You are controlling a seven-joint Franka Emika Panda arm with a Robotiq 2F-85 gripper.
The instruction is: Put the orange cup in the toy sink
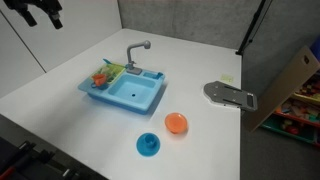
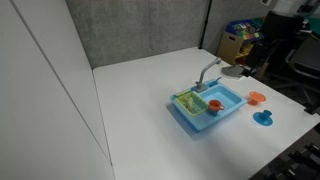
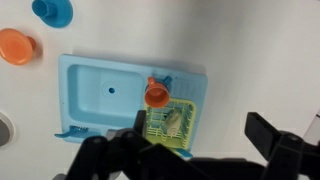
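Orange plastic, tiny and hollow: the orange cup (image 3: 157, 93) probably weighs next to nothing. It looks stiff but slick, so an off-centre pinch could squirt it out. I'd grab across the rim, squeezing both outer walls. It sits well below the gripper (image 3: 180, 150), just ahead of its wide-spread, empty jaws. That's the toy sink's (image 3: 90, 100) side compartment, beside the basin and next to the green rack (image 3: 172, 125).

White table (image 1: 200, 60) carries a flat orange dish (image 1: 176, 123) and a blue dish (image 1: 148, 145), near each other, not touching. Grey metal plate (image 1: 230, 95) lies at the table edge. Cardboard box (image 1: 292, 80) stands beyond.
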